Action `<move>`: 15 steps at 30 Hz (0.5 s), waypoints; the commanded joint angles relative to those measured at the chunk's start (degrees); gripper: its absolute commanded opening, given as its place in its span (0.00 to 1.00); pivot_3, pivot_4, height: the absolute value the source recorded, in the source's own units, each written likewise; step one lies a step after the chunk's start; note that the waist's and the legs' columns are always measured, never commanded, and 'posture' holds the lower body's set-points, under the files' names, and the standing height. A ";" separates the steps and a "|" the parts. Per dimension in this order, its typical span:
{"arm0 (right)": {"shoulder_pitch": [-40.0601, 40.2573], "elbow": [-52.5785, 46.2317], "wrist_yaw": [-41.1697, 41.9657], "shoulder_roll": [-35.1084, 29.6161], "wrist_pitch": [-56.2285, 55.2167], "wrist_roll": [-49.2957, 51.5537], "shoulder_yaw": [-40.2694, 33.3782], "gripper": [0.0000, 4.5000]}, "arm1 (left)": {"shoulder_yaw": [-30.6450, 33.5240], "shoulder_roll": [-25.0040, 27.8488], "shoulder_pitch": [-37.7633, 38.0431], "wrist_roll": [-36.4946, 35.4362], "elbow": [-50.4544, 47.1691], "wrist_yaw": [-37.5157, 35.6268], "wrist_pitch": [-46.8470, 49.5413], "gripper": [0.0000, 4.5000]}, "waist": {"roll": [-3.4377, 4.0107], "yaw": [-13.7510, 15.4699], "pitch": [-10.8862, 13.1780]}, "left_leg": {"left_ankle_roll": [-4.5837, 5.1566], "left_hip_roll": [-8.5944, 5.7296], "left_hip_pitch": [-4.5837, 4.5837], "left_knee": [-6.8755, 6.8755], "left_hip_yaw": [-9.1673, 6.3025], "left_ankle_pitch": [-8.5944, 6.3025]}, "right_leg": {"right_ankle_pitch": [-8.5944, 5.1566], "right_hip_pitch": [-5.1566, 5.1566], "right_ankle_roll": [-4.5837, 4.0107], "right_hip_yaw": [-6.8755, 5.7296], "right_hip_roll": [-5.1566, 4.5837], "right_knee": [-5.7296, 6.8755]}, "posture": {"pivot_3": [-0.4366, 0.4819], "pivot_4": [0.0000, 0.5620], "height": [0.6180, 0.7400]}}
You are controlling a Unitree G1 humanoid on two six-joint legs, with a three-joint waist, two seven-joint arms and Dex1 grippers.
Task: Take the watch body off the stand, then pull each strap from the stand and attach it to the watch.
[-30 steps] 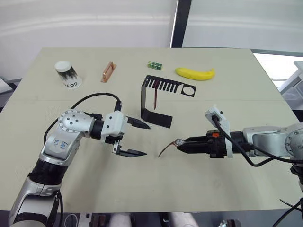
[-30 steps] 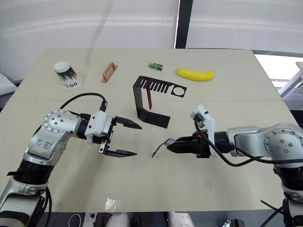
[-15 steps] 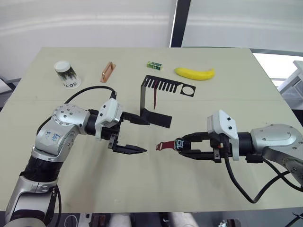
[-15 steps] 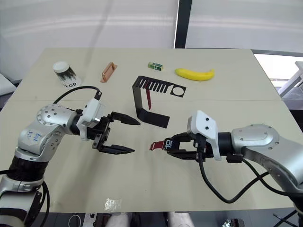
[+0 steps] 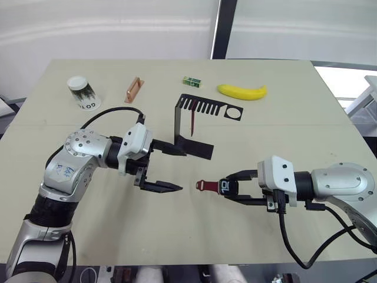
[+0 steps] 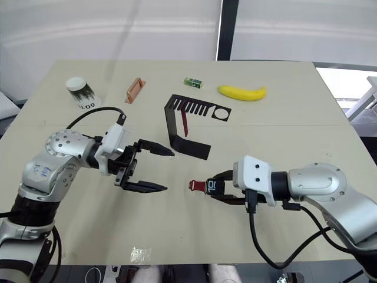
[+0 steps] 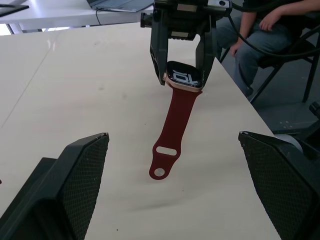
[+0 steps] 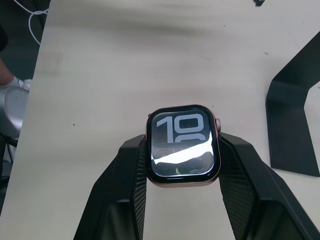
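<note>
both fingers of the right gripper point(image 8: 182, 150) press on the sides of the watch body point(image 8: 182, 148), face up and lit with "10". one dark-red strap point(image 7: 171, 131) is already fixed to the case and trails away from the gripper toward 9 o'clock, its free end well above the tabletop point(image 5: 177, 230), pointing at the left gripper point(image 5: 169, 168).

left gripper jaws stand wide apart with nothing between them, hovering just at 9 o'clock of the strap's tip, clear of it.

at 12 o'clock of the watch sits the black stand point(image 5: 191, 127), base plate on the table and slotted top plate reaching toward 3 o'clock. the second dark-red strap point(image 5: 192, 122) hangs down from one of its slots.

along the far edge of the table, from 9 to 3 o'clock: a paper cup point(image 5: 83, 92), a copper-coloured bracket point(image 5: 134, 89), a small green box point(image 5: 191, 81) and a banana point(image 5: 241, 91).

in the left wrist view a seated person point(image 7: 270, 35) is beyond the table edge.
</note>
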 commanded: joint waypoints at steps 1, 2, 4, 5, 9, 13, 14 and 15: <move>-4.66 2.45 0.19 5.60 0.95 -0.58 4.59 0.34 | 2.28 3.35 3.47 0.78 -1.83 -1.03 -1.58 0.99 | -0.03 -0.46 0.02 | 0.00 0.01 0.03 0.00 0.03 0.00 | -0.01 0.00 -0.02 0.01 0.00 0.03 | 0.48 0.27 1.00; -6.14 3.53 -0.05 7.70 1.39 -1.17 6.41 0.34 | 2.80 4.18 4.41 1.01 -1.89 -0.80 -1.89 0.99 | -0.06 -0.71 0.04 | -0.01 0.01 0.05 0.02 0.03 0.01 | -0.03 0.00 -0.05 0.01 0.00 0.08 | 0.48 0.27 1.00; -8.36 5.22 -0.28 11.10 2.68 -1.92 9.16 0.34 | 3.69 5.93 6.16 1.56 -1.94 -0.95 -2.95 0.99 | -0.07 -0.76 0.07 | -0.04 0.01 0.03 0.04 0.01 0.02 | -0.05 -0.02 -0.09 0.00 0.00 0.14 | 0.48 0.27 1.00; -9.52 6.25 -0.69 12.89 3.69 -2.48 10.73 0.34 | 4.28 7.05 7.23 1.91 -1.72 -1.32 -3.60 0.99 | -0.09 -0.83 0.08 | -0.04 0.01 0.03 0.05 0.00 0.02 | -0.06 -0.04 -0.11 0.00 0.00 0.16 | 0.48 0.27 1.00; -12.31 11.17 -1.34 19.30 4.63 -7.32 17.88 0.34 | 7.91 12.32 12.68 2.31 -0.17 -3.65 -5.45 0.99 | -0.10 -1.31 0.08 | -0.04 0.02 0.02 0.02 0.04 0.02 | -0.09 -0.10 -0.16 -0.01 -0.01 0.20 | 0.48 0.27 1.00; -12.58 16.90 -1.01 22.95 1.32 -14.22 24.01 0.34 | 10.27 15.06 16.17 3.22 0.69 -3.81 -7.67 0.99 | -0.10 -1.27 0.08 | -0.04 0.02 0.00 0.02 0.03 0.02 | -0.13 -0.13 -0.23 -0.05 -0.03 0.22 | 0.48 0.27 1.00; -12.65 18.10 -1.55 23.58 1.05 -15.91 24.93 0.34 | 10.47 15.22 16.66 3.15 0.47 -3.54 -7.73 0.99 | -0.10 -1.18 0.08 | -0.04 0.02 -0.01 0.03 0.03 0.02 | -0.13 -0.13 -0.23 -0.06 -0.04 0.22 | 0.48 0.27 1.00; -12.62 18.91 -2.46 24.22 2.02 -17.01 25.44 0.34 | 10.68 15.16 17.16 3.06 0.04 -3.19 -7.79 0.99 | -0.10 -1.12 0.08 | -0.04 0.00 -0.02 0.04 0.04 0.02 | -0.13 -0.13 -0.23 -0.06 -0.05 0.22 | 0.48 0.27 1.00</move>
